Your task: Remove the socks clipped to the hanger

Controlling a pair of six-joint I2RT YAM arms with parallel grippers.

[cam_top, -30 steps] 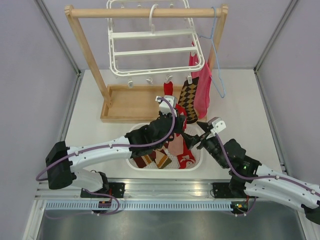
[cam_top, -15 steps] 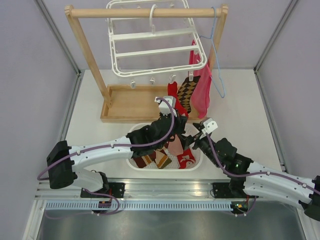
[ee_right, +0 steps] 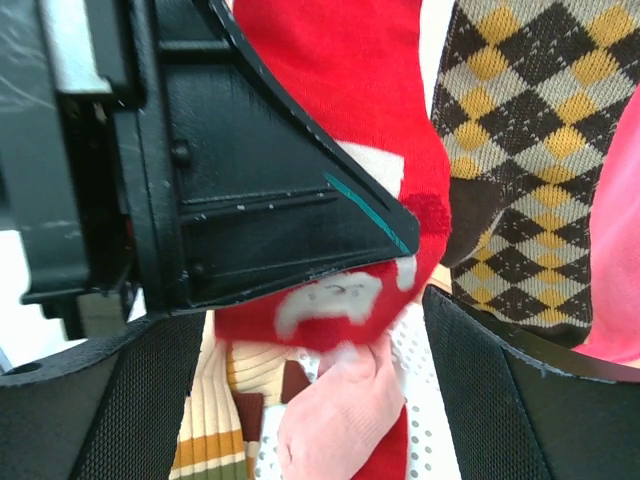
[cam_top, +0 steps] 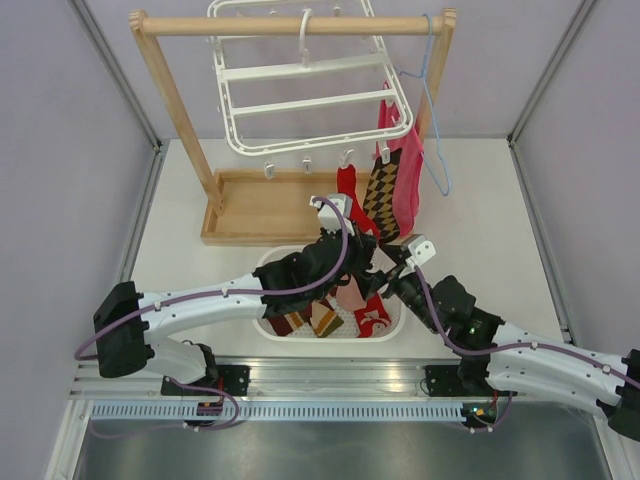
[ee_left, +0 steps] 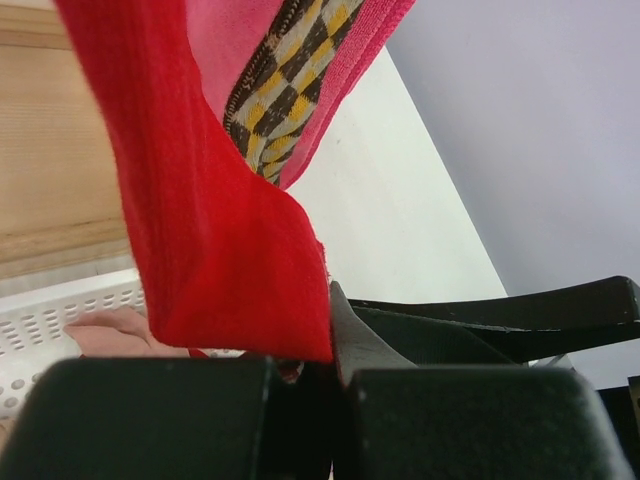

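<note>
**Two socks left on the clips, one of them already in hand**

Several socks (cam_top: 335, 318) lie in the white basket (cam_top: 397, 318) — striped, pale pink, and red with white marks. I read that as the finished share of the job. Beyond the basket's far rim and above it, the hanger (cam_top: 300, 70) hangs from the wooden rack (cam_top: 180, 110). On its lower rail, two clips (cam_top: 268, 170) over the basket's left half dangle empty.

Two socks hang clipped over the basket's right half: a red sock (cam_top: 348, 190) and, just to its right, a brown-and-cream diamond sock (cam_top: 380, 195). A larger pink cloth (cam_top: 405, 180) hangs just past them, further right of the basket.

The left gripper (cam_top: 358, 245) sits over the basket's far rim with its jaws shut on the lower end of the red sock. Its wrist view shows the red fabric running down into the pinch between the fingers. The sock's top end is at its clip, so this one looks gripped but not yet freed.

The right gripper (cam_top: 385, 268) hovers over the basket's right far corner, jaws spread wide and holding nothing. Its own view shows the red sock's toe and the other arm's fingertip between its fingers.

What remains, as I judge it — pull the red sock off its clip and drop it in the basket, then do the same with the diamond sock.
</note>
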